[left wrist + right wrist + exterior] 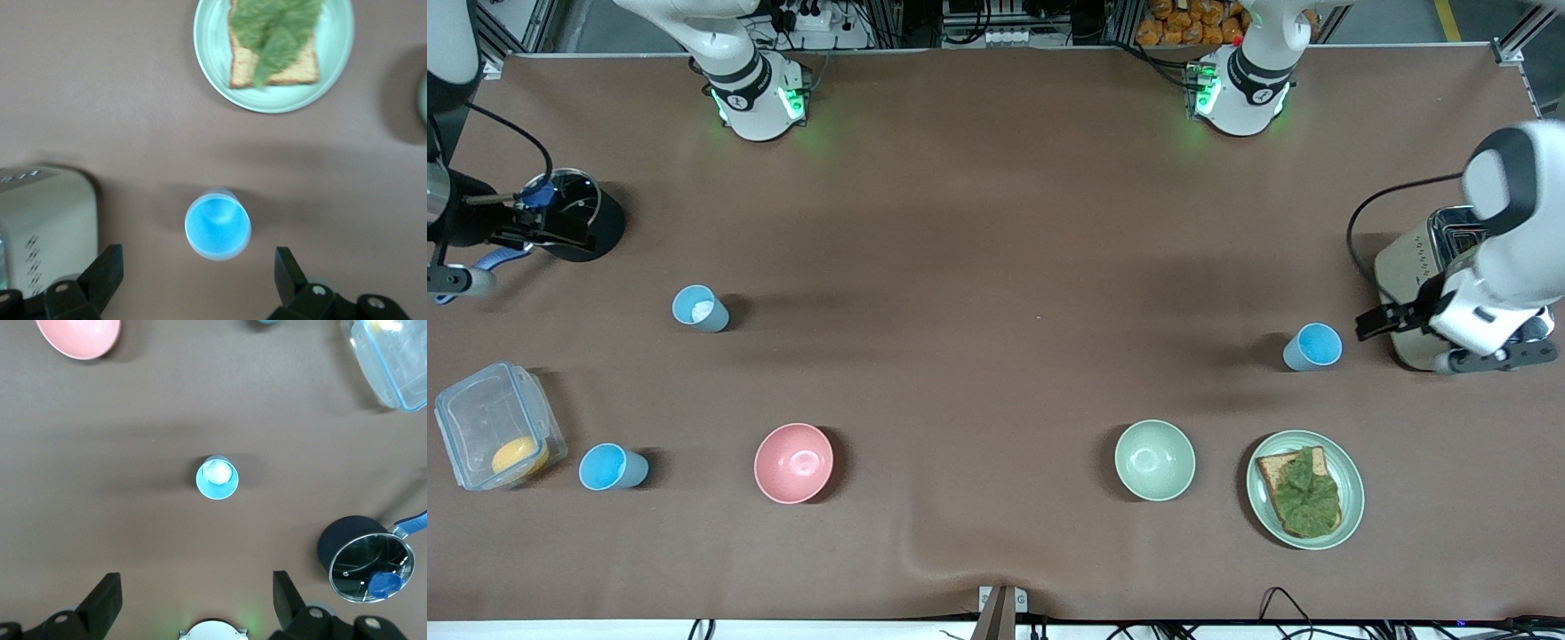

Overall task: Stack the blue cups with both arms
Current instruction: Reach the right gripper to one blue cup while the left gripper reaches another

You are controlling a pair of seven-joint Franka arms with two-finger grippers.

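Standing upright: pale blue cup (701, 308), white bit inside.

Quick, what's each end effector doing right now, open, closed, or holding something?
Left end effector: open, empty, over the table beside the sky-blue cup.
Right end effector: open, empty, up near the black pot.

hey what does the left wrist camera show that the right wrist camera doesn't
Only the left wrist view shows the plate with toast and a green leaf, the toaster and the bright blue cup between the open fingers of the left gripper. Only the right wrist view shows the cup with a white bit inside, pink bowl, clear container, lidded black pot and the open right gripper. Both show brown table.
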